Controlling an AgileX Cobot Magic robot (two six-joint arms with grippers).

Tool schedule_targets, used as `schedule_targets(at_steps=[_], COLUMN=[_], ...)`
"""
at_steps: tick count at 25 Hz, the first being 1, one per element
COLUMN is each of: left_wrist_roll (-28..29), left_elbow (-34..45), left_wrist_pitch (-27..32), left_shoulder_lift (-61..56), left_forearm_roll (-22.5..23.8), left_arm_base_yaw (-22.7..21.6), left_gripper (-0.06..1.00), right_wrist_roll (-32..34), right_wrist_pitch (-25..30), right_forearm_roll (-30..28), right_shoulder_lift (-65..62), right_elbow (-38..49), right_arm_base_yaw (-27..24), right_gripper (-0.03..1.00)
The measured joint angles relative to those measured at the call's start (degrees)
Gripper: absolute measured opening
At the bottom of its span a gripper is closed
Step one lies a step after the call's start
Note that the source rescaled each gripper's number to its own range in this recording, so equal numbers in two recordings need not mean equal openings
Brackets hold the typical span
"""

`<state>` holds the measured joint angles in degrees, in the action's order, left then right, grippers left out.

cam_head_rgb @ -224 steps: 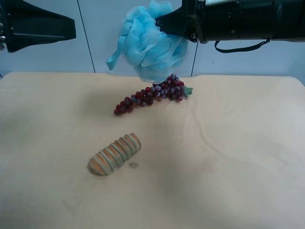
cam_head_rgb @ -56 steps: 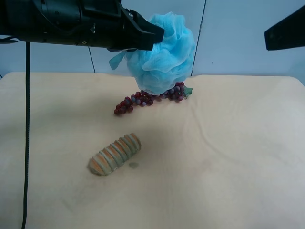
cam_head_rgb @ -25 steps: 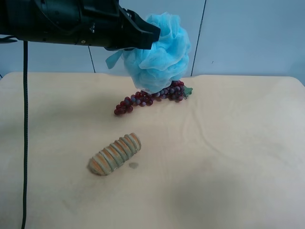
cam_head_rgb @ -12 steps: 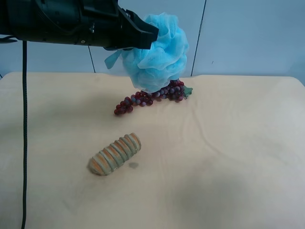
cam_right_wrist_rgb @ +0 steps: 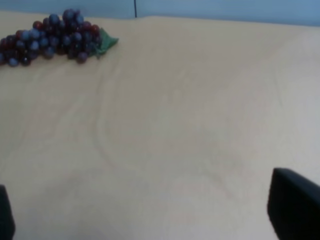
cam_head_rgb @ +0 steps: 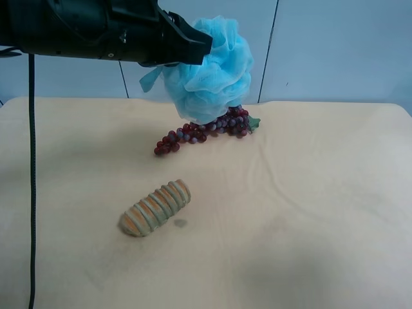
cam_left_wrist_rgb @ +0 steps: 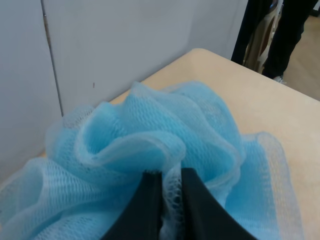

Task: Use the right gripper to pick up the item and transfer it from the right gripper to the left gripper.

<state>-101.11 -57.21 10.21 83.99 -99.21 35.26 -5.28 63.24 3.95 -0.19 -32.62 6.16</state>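
The light-blue mesh bath pouf (cam_head_rgb: 212,71) hangs in the air above the grape bunch, held by the all-black arm at the exterior high view's left. That is my left gripper (cam_head_rgb: 201,46), shut on the pouf. The left wrist view shows its two black fingers (cam_left_wrist_rgb: 150,205) pinched close together in the blue mesh (cam_left_wrist_rgb: 150,145). My right gripper (cam_right_wrist_rgb: 150,220) is open and empty: its two finger tips show far apart at the edges of the right wrist view, above bare tablecloth. The right arm is out of the exterior high view.
A purple-red grape bunch (cam_head_rgb: 203,132) lies at the back of the tan table (cam_head_rgb: 309,212), also in the right wrist view (cam_right_wrist_rgb: 52,37). A ribbed tan-and-orange loaf (cam_head_rgb: 154,207) lies left of centre. A thin black cable (cam_head_rgb: 31,180) hangs at the left edge.
The pouf has passed from the right gripper to the left one. The right arm has withdrawn out of the exterior view. In the last second the left arm and pouf have shifted slightly left.
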Motion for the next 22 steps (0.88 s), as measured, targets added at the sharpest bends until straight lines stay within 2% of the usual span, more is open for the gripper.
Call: schedule_targets(at_steps=[5,12,14,17,22], left_wrist_roll=[0.13,-1.61,-2.87,-3.42,-3.19], left_elbow=[0.00,0.00,0.00,0.00,0.00], left_wrist_pitch=[-4.56,-19.10,-21.35,-20.82,-12.71], left_shoulder_lift=[-1.06,-1.72,-1.72,-1.72,-1.62], left_forearm_roll=[1.25,5.22,5.76,5.82,5.82], left_arm_base_yaw=[0.00,0.00,-0.85,-4.92,-17.71], left_gripper=[0.00,0.00,0.00,0.00,0.00], right_wrist_roll=[0.00,0.00,0.00,0.00,0.00], right_wrist_pitch=[0.00,0.00,0.00,0.00,0.00], right_forearm_roll=[0.05,0.05,0.05,0.05,0.05], right_shoulder_lift=[0.00,0.00,0.00,0.00,0.00], right_elbow=[0.00,0.00,0.00,0.00,0.00], right_arm_base_yaw=[0.00,0.00,0.00,0.00,0.00], right_gripper=[1.00,1.00,1.00,1.00,1.00])
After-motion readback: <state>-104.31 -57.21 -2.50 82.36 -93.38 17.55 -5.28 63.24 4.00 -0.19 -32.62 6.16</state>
